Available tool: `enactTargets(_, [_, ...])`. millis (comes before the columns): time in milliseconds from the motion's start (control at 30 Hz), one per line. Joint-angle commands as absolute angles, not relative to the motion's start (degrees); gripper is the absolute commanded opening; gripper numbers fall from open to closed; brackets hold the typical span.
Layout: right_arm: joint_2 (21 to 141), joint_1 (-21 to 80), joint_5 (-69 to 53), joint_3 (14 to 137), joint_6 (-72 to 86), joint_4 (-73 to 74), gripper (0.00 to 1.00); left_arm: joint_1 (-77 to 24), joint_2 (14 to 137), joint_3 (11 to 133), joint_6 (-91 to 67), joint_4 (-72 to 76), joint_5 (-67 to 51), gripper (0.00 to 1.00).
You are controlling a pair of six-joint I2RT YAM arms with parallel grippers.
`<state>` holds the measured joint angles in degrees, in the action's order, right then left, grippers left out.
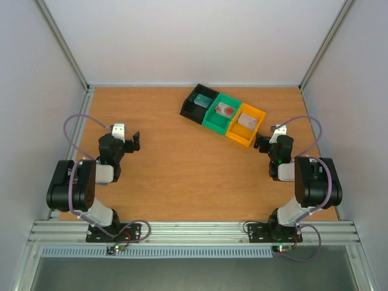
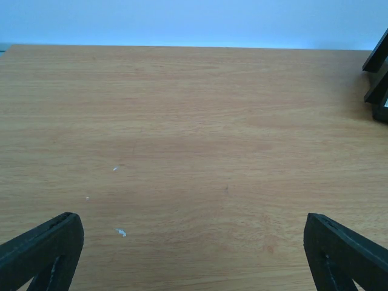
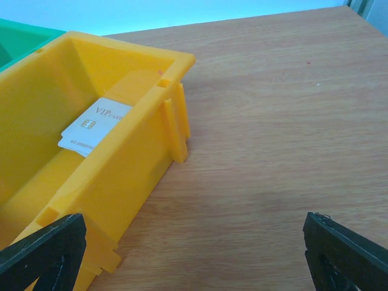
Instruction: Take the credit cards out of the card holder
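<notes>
Closest in, the left gripper [image 2: 191, 230] hangs with its two black fingers spread wide apart and nothing between them, only bare wood of the desk [image 1: 182, 176] beneath; the right gripper [image 3: 194, 223] is just as fully released and holds nothing, its fingers framing the desk right beside the orange bin [image 3: 139, 163]; inside that bin a white credit card [image 3: 96, 125] lies flat on the bottom, with a small gold chip and the letters VIP on its face; the bin's near corner stands well inside the spread of the right fingers, though nothing touches it; from above, three bins sit pressed side by side in a slanted row at the far side of the desk, right of the middle: the black bin [image 1: 189, 111] farthest left, the green bin [image 1: 212, 124] in the middle, the orange one on the right, nearest the right arm; in the green bin lies a whitish card [image 1: 225, 110] with a reddish patch on it, too small to read; in the black bin there is a teal card, and on the desk under the left arm a bluish shape that looks like the card holder [image 1: 196, 102], though at this size I cannot tell whether it is open or closed, or whether anything sits in its pockets; the left arm is folded back at the left side of the desk, well apart from all three bins.
</notes>
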<state>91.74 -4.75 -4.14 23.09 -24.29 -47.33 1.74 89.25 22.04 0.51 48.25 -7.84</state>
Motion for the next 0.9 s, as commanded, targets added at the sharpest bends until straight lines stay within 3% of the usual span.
enactTargets(0, [91.23,-4.17,-4.57,24.08,-24.87,-47.99,0.98,1.76,89.52,22.93,1.29,51.95,-6.86,1.00])
enactTargets(300, [91.06,-4.13,-4.03,23.59,-24.62,-48.87,0.99,1.73,89.39,22.94,1.32,51.77,-6.77,0.99])
enactTargets(433, [83.55,-4.05,5.95,20.04,-21.43,-48.81,0.99,1.82,86.98,24.74,1.71,47.96,-9.14,0.99])
enactTargets(567, [66.40,-4.13,15.71,18.79,-14.23,-37.33,0.99,1.94,79.92,39.76,1.91,15.45,-7.85,0.99])
enactTargets(700, [53.46,-4.13,2.98,24.58,-11.06,-20.51,0.99,2.43,79.21,60.57,5.16,-18.27,-11.84,0.99])
enactTargets(867, [49.39,-4.09,-3.54,38.95,-9.43,7.49,0.98,6.48,81.89,80.21,12.90,-57.68,-11.61,0.99])
